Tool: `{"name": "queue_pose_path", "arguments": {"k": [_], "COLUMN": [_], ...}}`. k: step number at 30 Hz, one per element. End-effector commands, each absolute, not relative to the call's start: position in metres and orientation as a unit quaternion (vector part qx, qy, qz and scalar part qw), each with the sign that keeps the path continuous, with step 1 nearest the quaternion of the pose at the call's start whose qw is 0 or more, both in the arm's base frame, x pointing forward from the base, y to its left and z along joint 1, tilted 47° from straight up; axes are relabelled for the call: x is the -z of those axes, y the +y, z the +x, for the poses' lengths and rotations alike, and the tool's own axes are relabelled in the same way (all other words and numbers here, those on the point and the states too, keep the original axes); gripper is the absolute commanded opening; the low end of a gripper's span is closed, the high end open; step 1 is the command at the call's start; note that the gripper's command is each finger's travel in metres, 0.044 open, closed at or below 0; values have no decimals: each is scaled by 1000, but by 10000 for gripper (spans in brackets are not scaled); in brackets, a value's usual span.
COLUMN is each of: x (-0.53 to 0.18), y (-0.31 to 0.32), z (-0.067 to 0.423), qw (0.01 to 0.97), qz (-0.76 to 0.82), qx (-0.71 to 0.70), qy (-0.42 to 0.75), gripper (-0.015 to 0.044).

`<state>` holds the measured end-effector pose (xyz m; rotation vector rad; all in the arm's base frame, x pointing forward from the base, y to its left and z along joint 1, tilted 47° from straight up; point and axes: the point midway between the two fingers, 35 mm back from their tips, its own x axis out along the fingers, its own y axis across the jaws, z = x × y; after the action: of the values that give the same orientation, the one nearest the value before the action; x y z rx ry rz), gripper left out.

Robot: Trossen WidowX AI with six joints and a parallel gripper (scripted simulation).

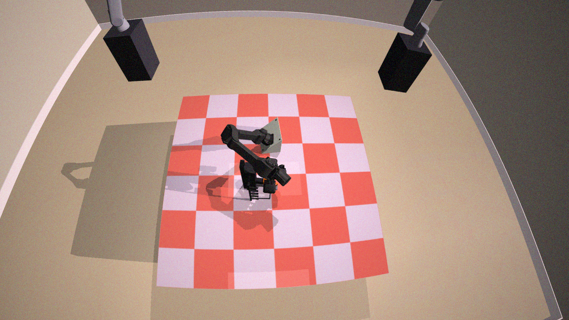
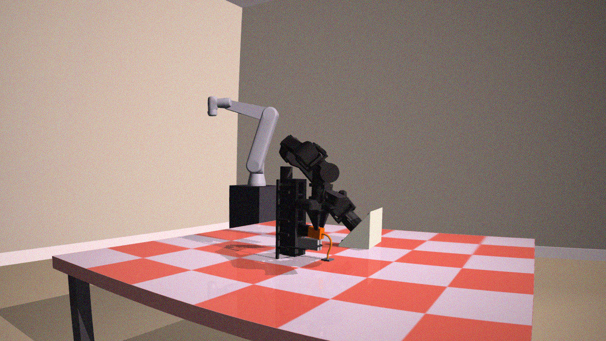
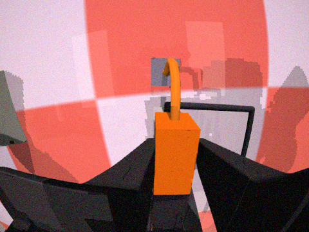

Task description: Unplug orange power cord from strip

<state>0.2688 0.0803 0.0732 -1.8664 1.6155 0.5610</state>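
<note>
The black power strip (image 1: 247,177) (image 2: 289,211) stands upright on the checked table (image 1: 334,222) (image 2: 423,271). The orange plug (image 2: 314,232) (image 3: 175,154) (image 1: 262,181) sticks out of the strip's low end, just above the table. Its orange cord (image 2: 328,246) (image 3: 174,86) curves down to a small grey pad (image 2: 325,259) (image 3: 158,71). My gripper (image 2: 316,225) (image 3: 175,145) (image 1: 267,184) reaches down from above and is shut on the plug, one finger on each side. Whether the prongs are still in the socket is hidden.
A grey wedge block (image 1: 273,135) (image 2: 364,233) (image 3: 9,107) holds my arm's base just behind the strip. A thin black frame (image 3: 249,129) stands upright beside the strip. A grey arm (image 2: 259,135) stands on a black pedestal (image 2: 250,203) (image 1: 131,49) beyond the table; another pedestal (image 1: 403,63) is at the far right.
</note>
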Motion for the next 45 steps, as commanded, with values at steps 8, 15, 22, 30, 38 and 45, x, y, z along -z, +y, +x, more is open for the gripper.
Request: {"name": "queue_pose_path", "arguments": {"k": [8,15,22,30,38,45], "x": [-53,-48,-53,-47,-19,-19], "y": [110,116,104,115,156,156], "z": [271,271,272,273,273,273], "qw": [314,314,312,312,314,314], "qz": [-700,-700,-701,-701,-701,-701], "qx": [-227,-227,-226,-226,-227,-227], "qy": [600,600,600,600,599,599], "gripper": [0,26,210,420,440,440]}}
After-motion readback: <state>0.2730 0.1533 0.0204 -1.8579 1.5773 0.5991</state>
